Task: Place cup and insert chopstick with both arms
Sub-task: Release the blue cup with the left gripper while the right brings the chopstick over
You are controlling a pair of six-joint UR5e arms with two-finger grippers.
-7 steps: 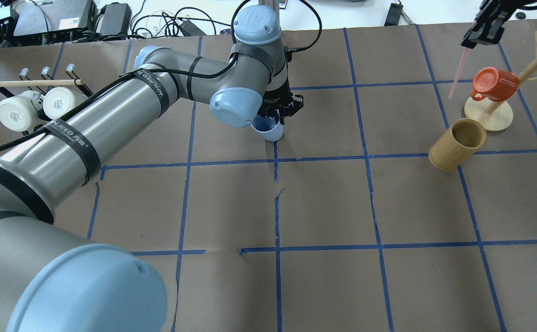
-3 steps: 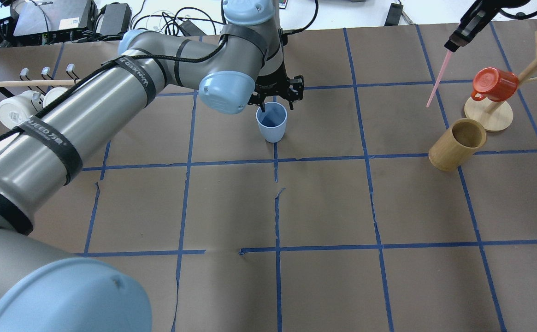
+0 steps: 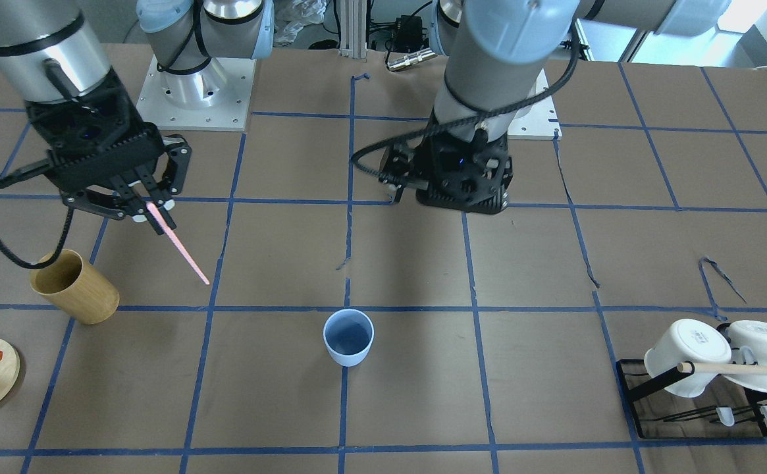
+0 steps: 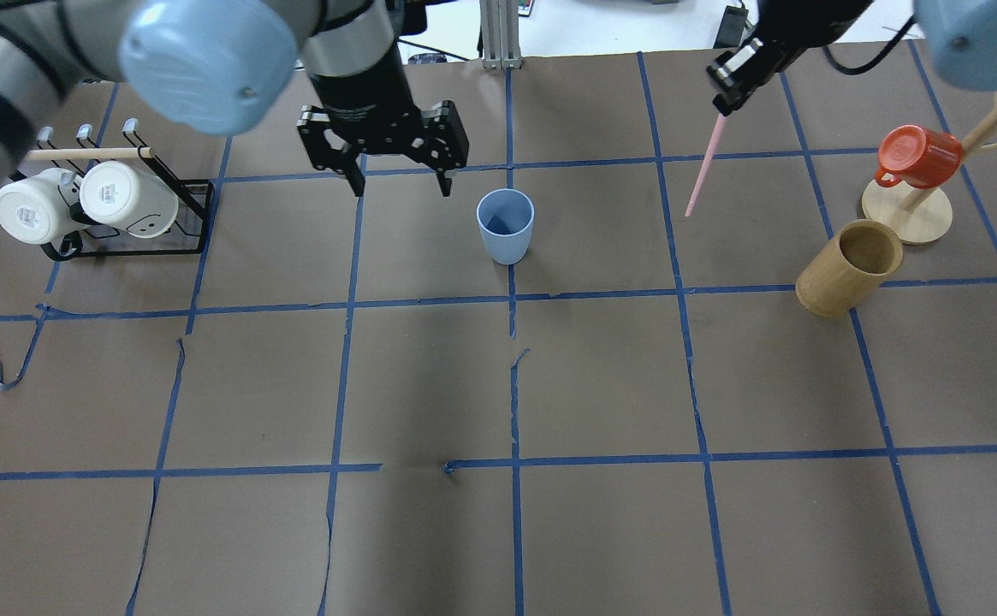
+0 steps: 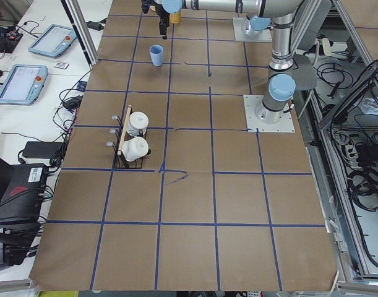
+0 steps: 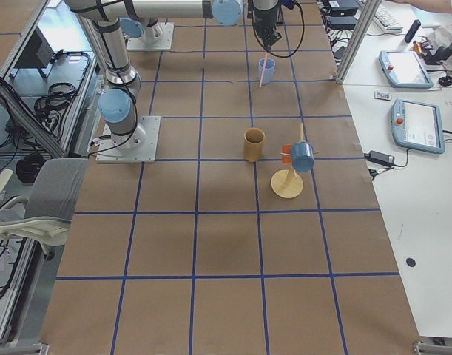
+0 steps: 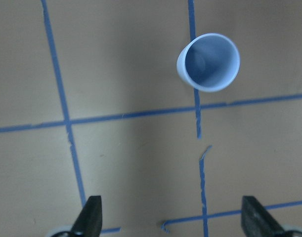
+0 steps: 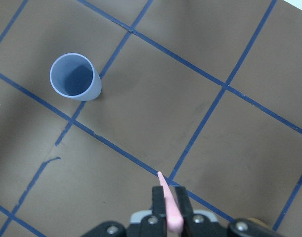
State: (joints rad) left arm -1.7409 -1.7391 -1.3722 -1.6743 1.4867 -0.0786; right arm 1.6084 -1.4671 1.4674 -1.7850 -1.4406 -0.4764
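Observation:
The pale blue cup (image 4: 505,224) stands upright and empty on the brown table, on a blue tape line; it also shows in the front view (image 3: 348,337) and both wrist views (image 7: 208,61) (image 8: 75,76). My left gripper (image 4: 401,184) is open and empty, raised, to the left of the cup and apart from it. My right gripper (image 4: 725,104) is shut on the upper end of the pink chopstick (image 4: 703,167), which hangs slanted down in the air, to the right of the cup. In the right wrist view the chopstick (image 8: 164,185) sticks out between the shut fingers.
A tan wooden cup (image 4: 849,267) stands at the right, next to a wooden mug tree with a red mug (image 4: 917,156). A black rack with two white mugs (image 4: 79,201) and a tan rod (image 4: 87,154) stands at the left.
My left gripper has let go of the cup, opened and moved up and left. The cup now stands alone. My right gripper has carried the chopstick left, nearer the cup.

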